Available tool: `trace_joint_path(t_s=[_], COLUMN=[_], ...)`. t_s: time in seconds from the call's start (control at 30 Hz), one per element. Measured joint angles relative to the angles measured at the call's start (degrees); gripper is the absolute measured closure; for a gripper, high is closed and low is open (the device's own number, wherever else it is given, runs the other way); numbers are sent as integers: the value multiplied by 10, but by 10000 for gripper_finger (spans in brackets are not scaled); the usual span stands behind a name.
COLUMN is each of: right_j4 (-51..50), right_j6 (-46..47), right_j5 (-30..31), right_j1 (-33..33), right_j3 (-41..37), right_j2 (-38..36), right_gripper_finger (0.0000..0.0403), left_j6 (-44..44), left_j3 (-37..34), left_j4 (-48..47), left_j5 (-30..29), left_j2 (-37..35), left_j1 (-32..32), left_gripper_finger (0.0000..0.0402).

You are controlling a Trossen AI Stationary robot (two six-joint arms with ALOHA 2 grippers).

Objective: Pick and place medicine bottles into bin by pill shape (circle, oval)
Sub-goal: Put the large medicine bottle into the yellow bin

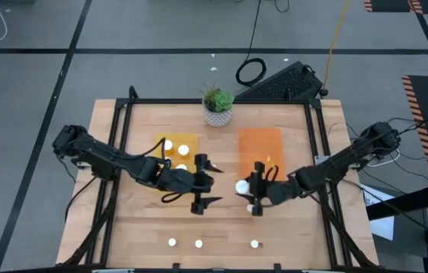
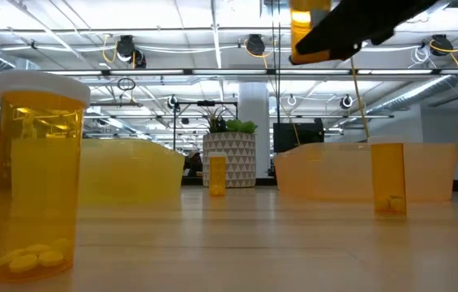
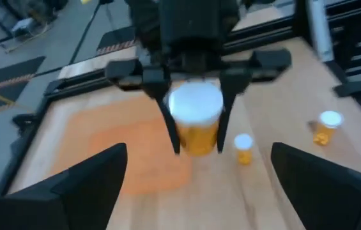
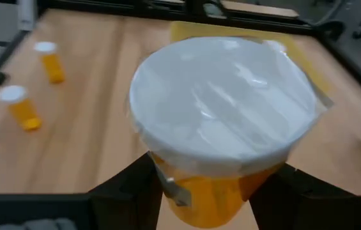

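Bottle in the air, bin not yet reached

Bottle duty is mid-carry. The right pincer point(image 1: 248, 196) is clamped on a white-capped, orange-bodied medicine bottle point(image 4: 222, 121), held clear above the wooden counter point(image 1: 145, 227), just beside the near edge of the orange bin point(image 1: 260, 144). The left pincer point(image 1: 201, 184) hangs close by with its fingers spread apart, holding nothing, near the yellow bin point(image 1: 177, 149), which already has 3 bottles in it. 3 small bottles point(image 1: 198, 243) wait along the front edge. To my eye the next move calls for handing the bottle to the left pincer. No label or brand can be read.
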Motion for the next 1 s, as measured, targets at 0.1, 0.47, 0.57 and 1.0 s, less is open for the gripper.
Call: trace_joint_path(t_s=[0.1, 0.47, 0.57, 1.0], right_j4=[0, 1, -5, -2], right_j6=[-8, -36, -37, -40], right_j5=[0, 2, 2, 1], right_j1=[-23, -60, -61, -61], right_j3=[6, 7, 7, 7], right_j2=[0, 0, 0, 0], right_gripper_finger=[223, 223, 223, 222], left_j6=[-6, 11, 14, 40], left_j3=[58, 152, 159, 160], left_j4=[-74, -151, -144, -89], left_j5=[-13, -38, -60, -38], left_j2=[21, 110, 121, 149], left_j1=[11, 29, 31, 45], left_gripper_finger=[13, 14, 14, 14])
